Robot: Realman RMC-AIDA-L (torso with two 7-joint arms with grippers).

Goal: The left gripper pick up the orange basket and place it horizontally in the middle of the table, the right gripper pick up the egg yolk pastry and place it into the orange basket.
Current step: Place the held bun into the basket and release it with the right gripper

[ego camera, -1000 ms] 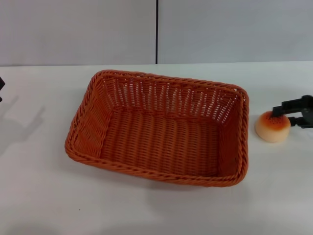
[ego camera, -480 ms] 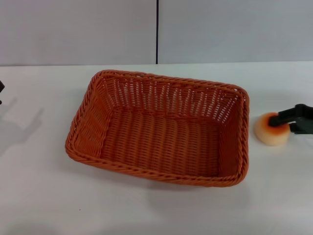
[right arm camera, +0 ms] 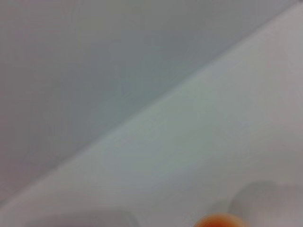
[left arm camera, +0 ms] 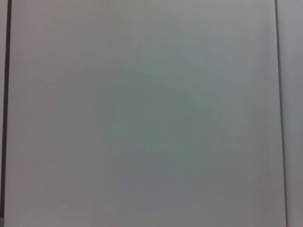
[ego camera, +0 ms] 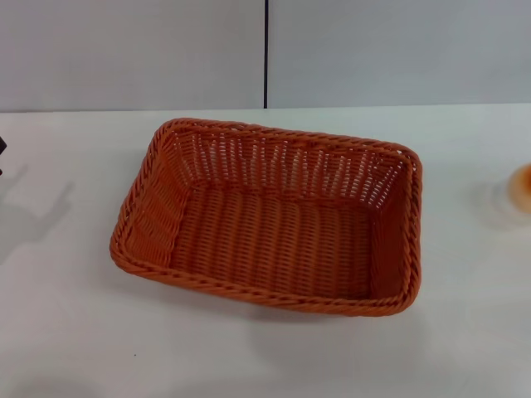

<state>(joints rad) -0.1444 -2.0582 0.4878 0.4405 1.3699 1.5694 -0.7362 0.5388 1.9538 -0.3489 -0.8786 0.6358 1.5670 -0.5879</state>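
The orange basket (ego camera: pixel 270 217) sits upright and empty in the middle of the white table (ego camera: pixel 75 315), its long side running across the head view. The egg yolk pastry (ego camera: pixel 523 178) shows only as a blurred orange patch at the far right edge of that view, well apart from the basket. An orange blob at the edge of the right wrist view looks like the same pastry (right arm camera: pixel 218 221). The right gripper is out of every view. A thin black sliver at the far left edge is the left gripper (ego camera: pixel 2 146), far from the basket.
A grey panelled wall (ego camera: pixel 373 50) with a dark vertical seam backs the table. The left wrist view shows only this grey panel (left arm camera: pixel 142 113). White tabletop surrounds the basket on all sides.
The right gripper, beside the pastry a second ago, has left the head view to the right. The pastry went from near the basket's right end to the frame's right edge. The basket has not moved.
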